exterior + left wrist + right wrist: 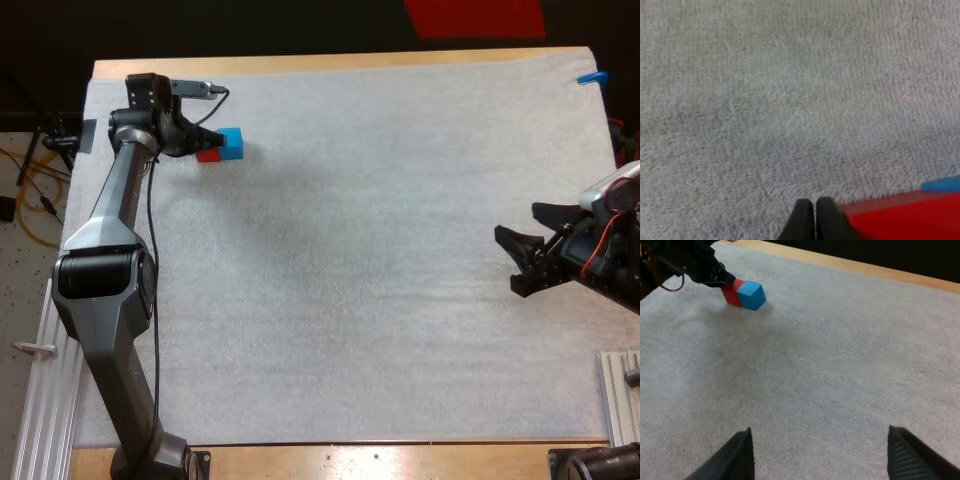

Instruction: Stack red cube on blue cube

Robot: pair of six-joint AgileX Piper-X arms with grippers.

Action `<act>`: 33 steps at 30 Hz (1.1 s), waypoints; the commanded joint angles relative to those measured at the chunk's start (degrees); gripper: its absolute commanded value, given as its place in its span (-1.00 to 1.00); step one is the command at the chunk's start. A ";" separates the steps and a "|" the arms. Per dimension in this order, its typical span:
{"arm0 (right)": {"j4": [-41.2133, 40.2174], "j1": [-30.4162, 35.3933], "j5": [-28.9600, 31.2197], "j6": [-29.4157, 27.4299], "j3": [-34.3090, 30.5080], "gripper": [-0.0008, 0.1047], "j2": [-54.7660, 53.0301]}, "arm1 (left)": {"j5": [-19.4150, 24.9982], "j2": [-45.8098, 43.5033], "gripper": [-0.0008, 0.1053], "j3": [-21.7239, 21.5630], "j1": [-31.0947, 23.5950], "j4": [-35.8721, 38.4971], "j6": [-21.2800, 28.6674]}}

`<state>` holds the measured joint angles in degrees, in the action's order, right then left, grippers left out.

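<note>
The red cube (209,154) and the blue cube (232,143) sit side by side, touching, on the white mat (380,300) at its far left. My left gripper (203,141) is low at the red cube's left side. In the left wrist view its fingers (803,220) touch each other, shut on nothing, and the red cube (900,217) lies right beside them with a sliver of the blue cube (943,184) behind it. My right gripper (512,256) hovers at the mat's right side, open (819,440), far from both cubes (751,295).
The mat's far edge and a strip of wooden table (330,62) run just behind the cubes. A metal rail (45,360) lies along the table's left side. Bare mat stretches between the two grippers.
</note>
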<state>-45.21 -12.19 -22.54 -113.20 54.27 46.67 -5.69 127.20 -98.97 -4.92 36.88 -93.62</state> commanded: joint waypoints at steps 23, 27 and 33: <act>-0.05 -0.17 0.00 0.44 0.23 0.07 -0.12 | -3.09 -2.07 -0.98 -0.69 4.05 2.28 5.69; -0.05 -0.17 0.00 0.44 0.23 0.07 -0.12 | -1.77 -2.73 -0.98 -0.69 6.94 2.15 5.69; -0.05 -0.17 0.00 0.44 0.23 0.07 -0.12 | -1.77 -3.54 -0.98 -0.69 9.84 2.01 5.69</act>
<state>-45.21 -12.19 -22.54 -112.70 54.27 46.67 -8.11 125.00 -99.33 4.57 38.91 -87.99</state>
